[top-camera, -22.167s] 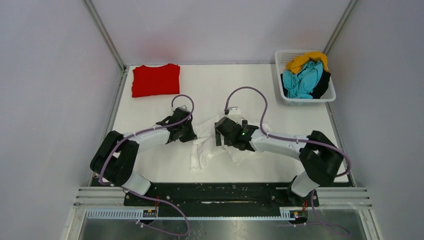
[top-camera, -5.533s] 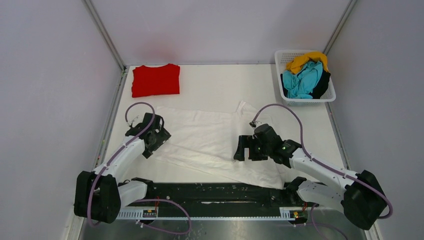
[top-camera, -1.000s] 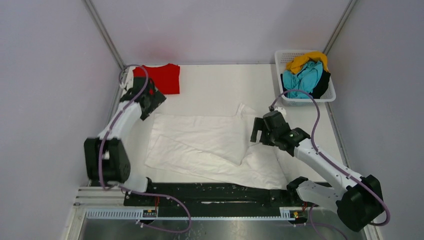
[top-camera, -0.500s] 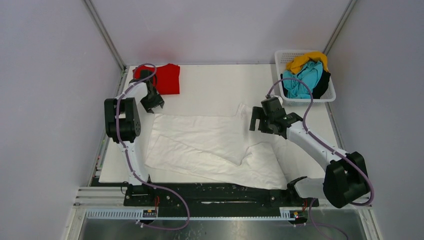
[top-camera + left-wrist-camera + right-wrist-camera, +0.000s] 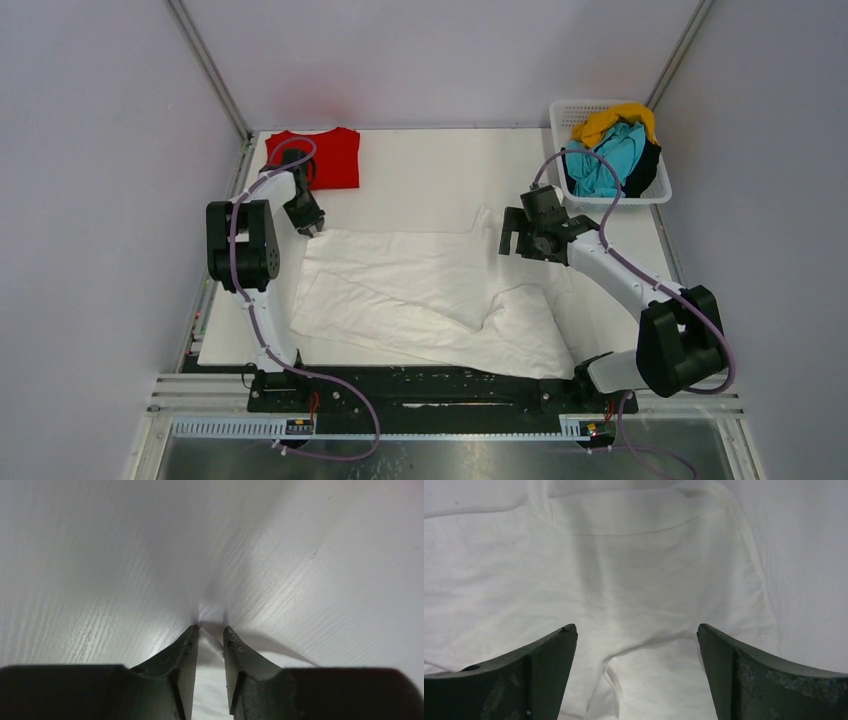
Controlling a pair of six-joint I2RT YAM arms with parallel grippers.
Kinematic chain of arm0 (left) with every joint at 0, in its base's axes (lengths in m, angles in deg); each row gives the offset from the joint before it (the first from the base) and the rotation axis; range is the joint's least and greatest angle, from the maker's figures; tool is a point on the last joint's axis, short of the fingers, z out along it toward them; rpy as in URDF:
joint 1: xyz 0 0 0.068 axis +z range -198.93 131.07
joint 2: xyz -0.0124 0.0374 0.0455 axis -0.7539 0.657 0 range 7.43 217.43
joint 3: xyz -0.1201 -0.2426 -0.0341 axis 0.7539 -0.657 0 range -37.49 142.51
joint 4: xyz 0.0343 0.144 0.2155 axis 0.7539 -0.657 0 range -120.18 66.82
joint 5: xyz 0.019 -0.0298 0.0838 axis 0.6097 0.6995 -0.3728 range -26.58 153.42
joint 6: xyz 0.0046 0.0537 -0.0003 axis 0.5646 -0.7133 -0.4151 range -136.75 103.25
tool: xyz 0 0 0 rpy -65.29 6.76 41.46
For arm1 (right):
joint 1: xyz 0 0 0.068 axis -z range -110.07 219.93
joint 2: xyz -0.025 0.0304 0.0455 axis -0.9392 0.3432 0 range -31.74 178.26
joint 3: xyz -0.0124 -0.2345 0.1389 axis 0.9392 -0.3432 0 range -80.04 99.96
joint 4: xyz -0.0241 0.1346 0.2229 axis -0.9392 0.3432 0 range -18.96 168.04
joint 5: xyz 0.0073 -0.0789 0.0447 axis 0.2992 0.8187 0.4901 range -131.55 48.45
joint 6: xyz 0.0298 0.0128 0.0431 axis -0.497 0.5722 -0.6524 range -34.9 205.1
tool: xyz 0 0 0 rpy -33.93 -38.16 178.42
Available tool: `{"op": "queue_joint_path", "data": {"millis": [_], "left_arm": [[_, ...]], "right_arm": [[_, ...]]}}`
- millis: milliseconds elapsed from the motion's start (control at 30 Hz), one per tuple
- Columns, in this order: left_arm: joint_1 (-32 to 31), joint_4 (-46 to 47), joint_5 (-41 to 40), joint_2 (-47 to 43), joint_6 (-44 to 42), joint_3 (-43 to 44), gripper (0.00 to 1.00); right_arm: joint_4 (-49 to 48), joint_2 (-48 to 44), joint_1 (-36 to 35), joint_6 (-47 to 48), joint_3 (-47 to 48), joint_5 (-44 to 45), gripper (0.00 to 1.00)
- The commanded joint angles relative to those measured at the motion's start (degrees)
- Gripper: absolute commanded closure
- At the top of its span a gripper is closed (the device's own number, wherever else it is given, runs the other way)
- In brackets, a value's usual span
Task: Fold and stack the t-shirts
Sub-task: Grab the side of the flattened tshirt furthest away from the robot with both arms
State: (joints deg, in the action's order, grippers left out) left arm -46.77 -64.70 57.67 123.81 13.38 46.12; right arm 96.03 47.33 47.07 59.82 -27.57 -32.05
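Now left tool (image 5: 313, 228) has closed on white t-shirt's (image 5: 400, 270) far corner.

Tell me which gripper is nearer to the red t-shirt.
Left. The left gripper sits just in front of the red t-shirt; the right gripper is far to the side, over the white t-shirt.

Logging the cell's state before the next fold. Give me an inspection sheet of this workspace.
Surface: white table.
Job's things: white t-shirt spread out, partly folded; red t-shirt folded, far left; other shirts, teal, yellow and black, heaped in basket.
Clutter: nothing seen.
Grippers: left gripper pinches the white t-shirt's far-left corner; right gripper open over the same shirt.
Cables: purple cables loop off both arms.
Surroundings: pale walls, metal frame posts.
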Motion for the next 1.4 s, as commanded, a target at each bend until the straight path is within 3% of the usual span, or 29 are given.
{"op": "queue_joint_path", "data": {"millis": [0, 33, 67, 467, 667, 900, 1133, 1267, 1333, 1367], "left_arm": [[-0.99, -1.07, 3.48, 0.78, -1.51, 0.88, 0.83], [-1.33, -0.87, 3.88, 0.80, -1.78, 1.11, 0.97], [-1.65, -0.53, 4.10, 0.71, -2.01, 1.18, 1.00], [-1.89, 6.81, 0.11, -12.13, -1.70, -6.82, 1.00], [-1.82, 7.45, 0.31, -13.89, -1.75, -8.22, 1.00], [-1.85, 7.51, 0.47, -13.20, -1.54, -8.99, 1.00], [-1.89, 7.55, -0.30, -13.43, -1.33, -9.38, 1.00], [-1.83, 7.49, -0.70, -13.42, -1.15, -9.44, 1.00], [-1.88, 7.50, -1.12, -13.37, -0.96, -9.30, 1.00], [-1.82, 7.62, -1.22, -13.26, -0.97, -9.15, 1.00]], "right_arm": [[-0.47, 2.91, 0.91, 2.05, 5.86, 3.55, 0.02], [-0.49, 4.06, 1.15, 2.32, 7.06, 4.34, 0.02], [-0.49, 5.39, 1.38, 2.70, 8.48, 4.76, 0.02], [8.87, 30.63, 2.99, 3.85, 36.32, 7.13, 0.01], [14.07, 40.97, 2.95, 4.00, 47.03, 3.08, 0.11], [15.81, 48.20, 2.88, 9.29, 53.02, -4.24, 0.18], [15.77, 48.59, 1.95, 14.94, 49.98, -12.01, 0.24], [17.45, 49.69, 1.47, 16.64, 49.71, -10.89, 0.41], [17.58, 50.07, 1.49, 16.70, 50.37, -9.82, 0.55], [17.58, 50.39, 1.49, 16.87, 51.02, -9.79, 0.67]]}}
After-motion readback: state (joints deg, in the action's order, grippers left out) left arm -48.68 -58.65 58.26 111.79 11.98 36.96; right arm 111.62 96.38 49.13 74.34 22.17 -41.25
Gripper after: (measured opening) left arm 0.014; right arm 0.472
